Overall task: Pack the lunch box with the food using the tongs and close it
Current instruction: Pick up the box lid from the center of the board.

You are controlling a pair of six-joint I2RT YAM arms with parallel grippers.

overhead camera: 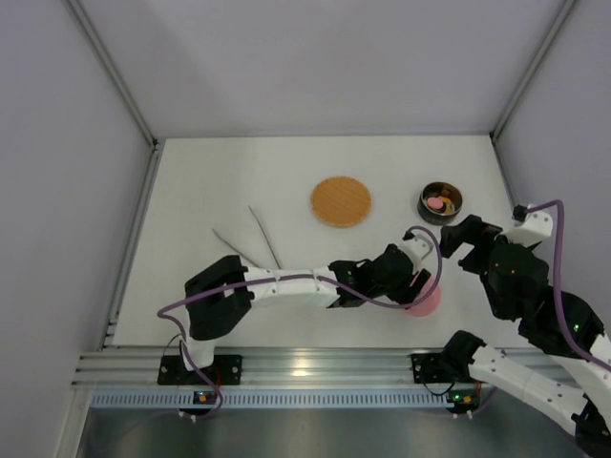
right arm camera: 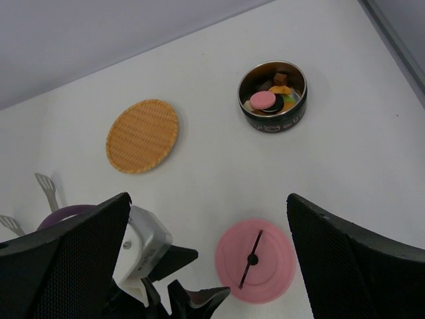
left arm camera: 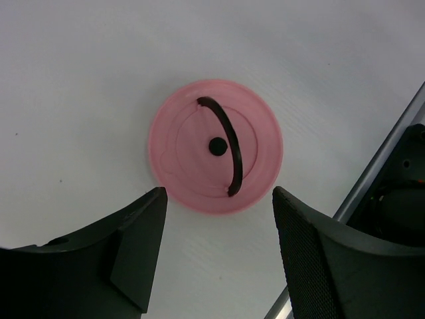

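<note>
Left to right on the white bench [overhead camera: 239,172]:

- Long thin silver metal tongs [overhead camera: 263,235] lie flat left of centre, well back from the near edge, with the V opening toward the far-left corner. The joined end runs under the left arm in the overhead view, so I can't see it. The right wrist view catches only the two flat tips at its left border.
- Flat round orange-brown woven mat [overhead camera: 341,201] sits mid-bench with nothing on it.
- Left gripper [left arm camera: 219,199] is reached across to the right half, near the near edge. Its jaws are spread wide and hold nothing. It hangs over a pink round plastic lid [left arm camera: 216,146] with a black curved handle and centre knob. The lid lies flat, with one fingertip on each side of its near rim. I can't see any contact. From overhead the gripper covers only part of the lid and a large pink part shows.
- Small round shiny steel lunch box [right arm camera: 272,114] sits toward the far-right corner, upright and uncovered, well apart from the lid. The food [right arm camera: 265,100] is inside it: a pink disc on top, with brown, orange and yellow bits beside it. Pieces underneath are hard to separate, and the marking on the outer wall is too small to read.
- Right gripper [right arm camera: 207,206] is up above the bench between the lunch box and the lid. Its jaws are fully spread and it is empty, touching nothing.
</note>
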